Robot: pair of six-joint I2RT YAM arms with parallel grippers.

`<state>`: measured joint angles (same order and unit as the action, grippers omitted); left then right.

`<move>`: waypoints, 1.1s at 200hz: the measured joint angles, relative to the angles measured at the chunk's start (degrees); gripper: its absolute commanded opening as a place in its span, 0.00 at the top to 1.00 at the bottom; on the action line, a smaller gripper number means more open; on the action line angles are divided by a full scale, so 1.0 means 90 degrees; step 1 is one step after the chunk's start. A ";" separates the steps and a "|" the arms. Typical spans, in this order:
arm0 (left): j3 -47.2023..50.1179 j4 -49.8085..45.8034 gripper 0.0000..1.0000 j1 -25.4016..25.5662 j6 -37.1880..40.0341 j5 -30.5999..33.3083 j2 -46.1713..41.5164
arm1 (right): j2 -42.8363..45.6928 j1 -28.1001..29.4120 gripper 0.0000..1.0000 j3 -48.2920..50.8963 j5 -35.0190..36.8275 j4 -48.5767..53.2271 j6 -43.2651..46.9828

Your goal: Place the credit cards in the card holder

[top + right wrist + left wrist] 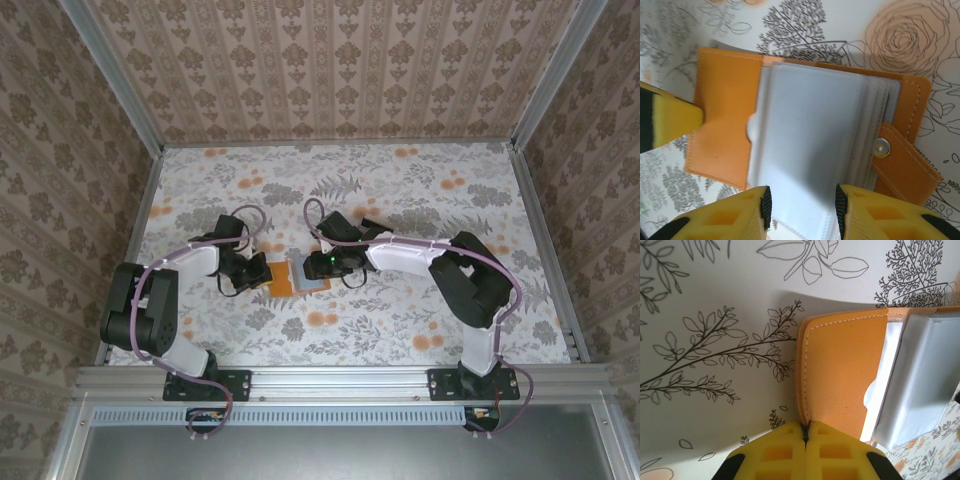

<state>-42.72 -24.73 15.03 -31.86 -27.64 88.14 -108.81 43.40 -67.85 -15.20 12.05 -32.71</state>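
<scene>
My left gripper (806, 427) pinches the flat orange folding card holder (840, 370); its pale plastic sleeves (810, 130) seem just beneath my half-open right gripper (802, 205).

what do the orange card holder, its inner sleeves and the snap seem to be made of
The card holder looks like leather or faux leather: matte orange, pale stitching along its edge. The sleeves seem soft frosted plastic: translucent grey, layered at the side. The snap is likely metal: small, shiny, silvery.
</scene>
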 measured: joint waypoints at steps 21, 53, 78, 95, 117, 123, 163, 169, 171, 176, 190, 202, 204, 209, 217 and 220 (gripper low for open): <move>0.0000 0.0000 1.00 0.0000 -0.0002 -0.0002 0.0000 | -0.0126 0.0000 0.59 -0.0019 0.0002 0.0000 0.0000; 0.0000 0.0015 1.00 0.0000 -0.0002 -0.0002 0.0000 | -0.0204 0.0000 0.59 -0.0131 -0.0005 -0.0002 -0.0002; 0.0000 0.0044 1.00 0.0029 -0.0005 0.0000 0.0036 | -0.0243 0.0015 0.59 -0.0197 -0.0024 0.0000 -0.0002; 0.0000 0.0087 1.00 0.0056 -0.0015 0.0002 0.0087 | -0.0321 0.0029 0.59 -0.0301 -0.0024 0.0024 -0.0002; 0.0000 0.0092 1.00 0.0080 -0.0066 0.0044 0.0141 | -0.0393 0.0036 0.59 -0.0418 -0.0024 0.0073 -0.0007; 0.0000 0.0097 1.00 0.0085 -0.0078 0.0049 0.0148 | -0.0401 0.0041 0.59 -0.0444 -0.0024 0.0083 -0.0007; 0.0000 0.0134 1.00 0.0121 -0.0129 0.0073 0.0172 | -0.0483 0.0141 0.59 -0.0719 -0.0085 0.0265 -0.0032; -0.0002 0.0177 1.00 0.0158 -0.0131 0.0044 0.0185 | -0.0515 0.0189 0.59 -0.0784 -0.0136 0.0231 -0.0032; -0.0002 0.0192 1.00 0.0170 -0.0129 0.0039 0.0192 | -0.0527 0.0211 0.59 -0.0804 -0.0163 0.0206 -0.0034; -0.0005 0.0223 1.00 0.0204 -0.0134 0.0012 0.0202 | -0.0551 0.0265 0.59 -0.0852 -0.0216 0.0168 -0.0039; -0.0005 0.0274 1.00 0.0270 -0.0148 -0.0053 0.0226 | -0.0602 0.0427 0.59 -0.0957 -0.0362 0.0063 -0.0051; -0.0005 0.0282 1.00 0.0289 -0.0148 -0.0085 0.0231 | -0.0612 0.0534 0.59 -0.0984 -0.0447 0.0007 -0.0051; -0.0005 0.0282 1.00 0.0287 -0.0148 -0.0092 0.0231 | -0.0612 0.0546 0.59 -0.0986 -0.0461 -0.0002 -0.0051; -0.0005 0.0284 1.00 0.0287 -0.0148 -0.0102 0.0238 | -0.0614 0.0583 0.59 -0.0988 -0.0505 -0.0015 -0.0053; -0.0005 0.0284 1.00 0.0287 -0.0151 -0.0121 0.0238 | -0.0614 0.0617 0.59 -0.0991 -0.0554 -0.0029 -0.0053; -0.0005 0.0284 1.00 0.0287 -0.0151 -0.0121 0.0238 | -0.0617 0.0619 0.59 -0.0991 -0.0559 -0.0032 -0.0053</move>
<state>-42.76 -22.17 17.61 -33.21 -28.73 90.28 -114.37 48.97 -76.77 -20.23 11.77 -33.19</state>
